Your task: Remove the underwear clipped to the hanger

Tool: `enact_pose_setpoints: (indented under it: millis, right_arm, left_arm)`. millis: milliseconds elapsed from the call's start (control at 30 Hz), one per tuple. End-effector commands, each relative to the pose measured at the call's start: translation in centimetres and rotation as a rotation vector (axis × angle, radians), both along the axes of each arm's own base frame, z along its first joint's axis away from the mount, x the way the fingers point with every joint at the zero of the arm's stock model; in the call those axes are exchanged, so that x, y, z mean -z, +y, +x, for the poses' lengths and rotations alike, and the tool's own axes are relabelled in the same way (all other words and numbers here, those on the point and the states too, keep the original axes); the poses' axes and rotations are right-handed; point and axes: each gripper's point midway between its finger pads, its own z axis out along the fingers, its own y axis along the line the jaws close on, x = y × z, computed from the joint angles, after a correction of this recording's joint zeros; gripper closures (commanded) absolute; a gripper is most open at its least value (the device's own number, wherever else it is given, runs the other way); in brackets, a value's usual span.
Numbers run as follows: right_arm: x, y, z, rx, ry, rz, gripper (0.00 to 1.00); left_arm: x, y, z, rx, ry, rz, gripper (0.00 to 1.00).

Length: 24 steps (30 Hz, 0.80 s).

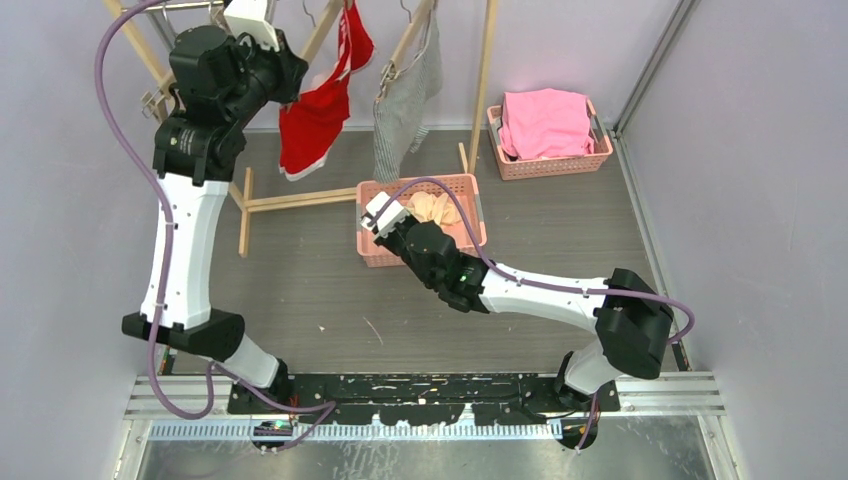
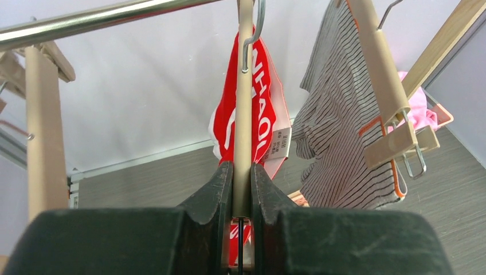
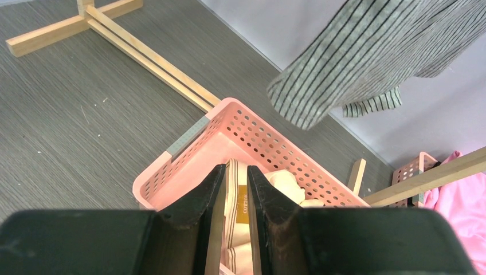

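The red underwear with white lettering hangs clipped to a beige hanger on the metal rail. My left gripper is shut on that hanger's bar, next to the red underwear; it is raised at the rack in the top view. The grey-and-white striped underwear hangs to its right on another clip hanger. My right gripper is part open above the waistband of the pale peach underwear, over the pink basket in the middle.
A second pink basket at the back right holds a bright pink cloth. The wooden rack's feet lie on the floor behind the middle basket. Grey walls close both sides.
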Motion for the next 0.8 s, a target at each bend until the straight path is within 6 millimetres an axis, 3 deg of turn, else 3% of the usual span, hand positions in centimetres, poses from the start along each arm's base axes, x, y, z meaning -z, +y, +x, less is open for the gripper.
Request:
enact_pose_setpoints:
  millis: [0,233,333,433,633,767]
  right_arm:
    - [-3.3,-0.3,-0.1,0.020,-0.041,0.115,0.74]
    - [-3.3,-0.8,-0.1,0.043,-0.034,0.138,0.75]
    - [-4.1,-1.5,-0.1,0.060,-0.032,0.160,0.74]
    - [-5.3,-2.8,-0.3,0.088,-0.039,0.191,0.73]
    - [-7.2,-6.5,-0.6,0.149,-0.025,0.253,0.68]
    - [-7.5,-9.9,-0.2,0.183,0.022,0.295,0.66]
  left_arm:
    - [-5.5,1.3,-3.0,-0.024,-0.195,-0.032,1.00]
    - [-3.5,2.6,-5.8,-0.048,-0.153,0.004,1.00]
    - [-1.6,3.7,-7.2,-0.082,-0.103,0.039,1.00]
    - [-0.1,4.3,-10.3,-0.066,-0.078,0.046,1.00]
    - [5.0,3.8,-17.3,0.045,0.047,0.007,1.00]
    - [9.2,2.2,-20.5,0.177,0.174,0.008,1.00]
